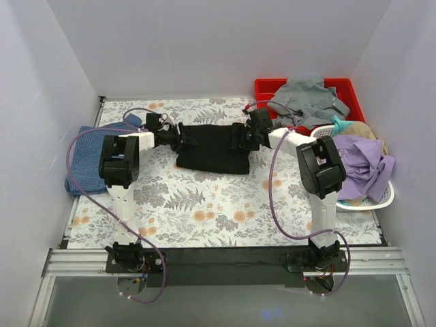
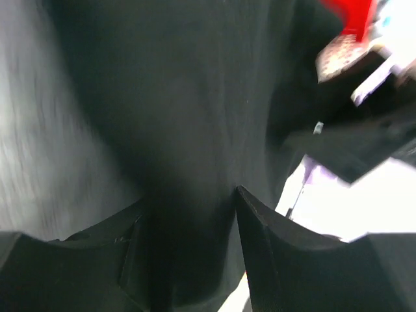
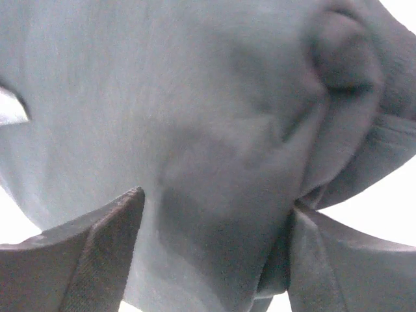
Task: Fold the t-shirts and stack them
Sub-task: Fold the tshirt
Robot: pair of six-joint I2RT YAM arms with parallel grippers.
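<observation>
White walls enclose one floral-covered table [image 1: 204,204].

T-shirts, two:
- One black t-shirt [image 1: 212,146], folded flat at centre.
- One blue t-shirt [image 1: 85,153], at 9 o'clock on the table edge.

Grippers, two:
- Left gripper [image 1: 180,138], at the black shirt's 9 o'clock edge, jaws narrowed onto a fold of it.
- Right gripper [image 1: 235,138], at its 3 o'clock edge, jaws wide with cloth filling the gap. Whether it has a grip is unclear.

Containers, two:
- One red bin [image 1: 262,85], at 1 o'clock, holding a grey garment [image 1: 306,95].
- One white basket [image 1: 381,199], at 3 o'clock, holding mixed clothes.
</observation>
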